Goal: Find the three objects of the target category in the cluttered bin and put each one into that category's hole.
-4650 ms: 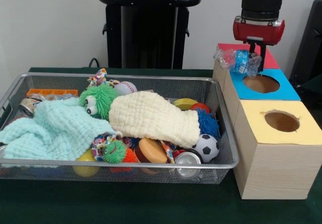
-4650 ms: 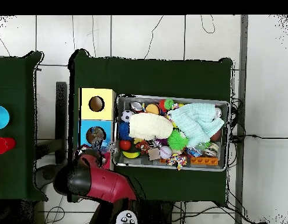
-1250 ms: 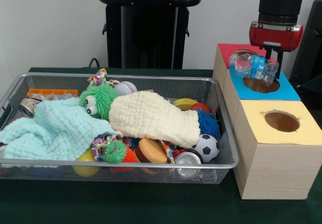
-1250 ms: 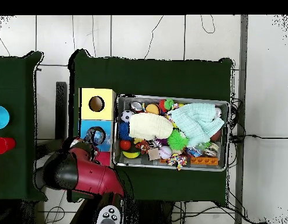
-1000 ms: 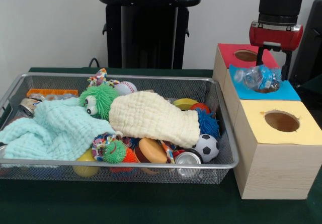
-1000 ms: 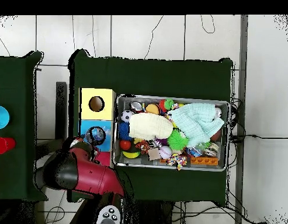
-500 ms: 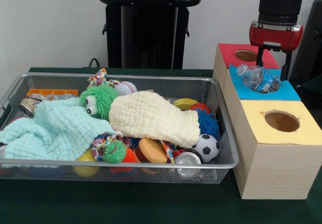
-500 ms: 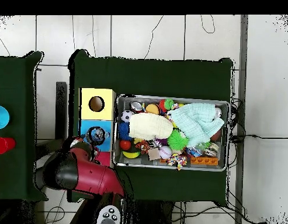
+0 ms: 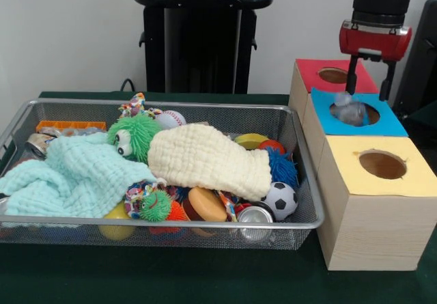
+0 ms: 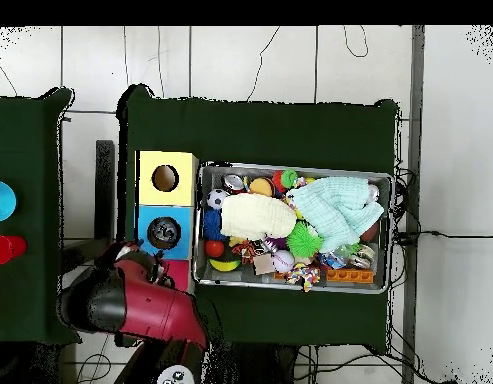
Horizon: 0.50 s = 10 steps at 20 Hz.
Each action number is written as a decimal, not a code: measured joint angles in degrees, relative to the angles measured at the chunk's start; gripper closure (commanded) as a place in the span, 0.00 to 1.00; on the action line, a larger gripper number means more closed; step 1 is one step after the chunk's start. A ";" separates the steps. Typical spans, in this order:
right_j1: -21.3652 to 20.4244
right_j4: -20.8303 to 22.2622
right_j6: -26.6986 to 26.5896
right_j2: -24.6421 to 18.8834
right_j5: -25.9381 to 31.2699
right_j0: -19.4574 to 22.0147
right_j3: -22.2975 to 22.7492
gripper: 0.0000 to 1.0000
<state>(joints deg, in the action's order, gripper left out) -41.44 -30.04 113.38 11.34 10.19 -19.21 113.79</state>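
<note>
A crumpled clear plastic bottle (image 9: 350,110) sinks into the round hole (image 9: 360,115) in the blue panel, only its dented upper part showing above the rim; half a second ago it lay tilted across the opening, higher up. Directly above it, the gripper (image 9: 369,84) hangs with its two dark fingers (image 9: 351,76) spread apart and empty, a little higher than before, so this bottle looks delivered. The blue panel tops a pale wooden box (image 9: 372,205), between a red-panelled hole (image 9: 332,76) and a yellow-panelled hole (image 9: 382,164). Beside the box, the silver wire-mesh bin (image 9: 299,155) holds soft cream and mint cloths, a spiky green toy (image 9: 131,136), a small soccer ball (image 9: 280,200) and a metal can (image 9: 255,215). No other bottle shows among the clutter.
</note>
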 measured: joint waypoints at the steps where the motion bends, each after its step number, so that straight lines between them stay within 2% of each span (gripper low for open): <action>1: -0.13 0.01 0.00 1.36 2.49 -1.11 -0.58 0.00; 6: -1.00 0.05 0.00 5.82 12.97 -4.20 -3.36 0.00; 10: -2.03 0.06 0.00 7.96 17.37 -4.86 -4.92 0.00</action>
<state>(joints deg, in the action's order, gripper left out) -43.48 -29.98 113.38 19.29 27.56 -24.07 108.87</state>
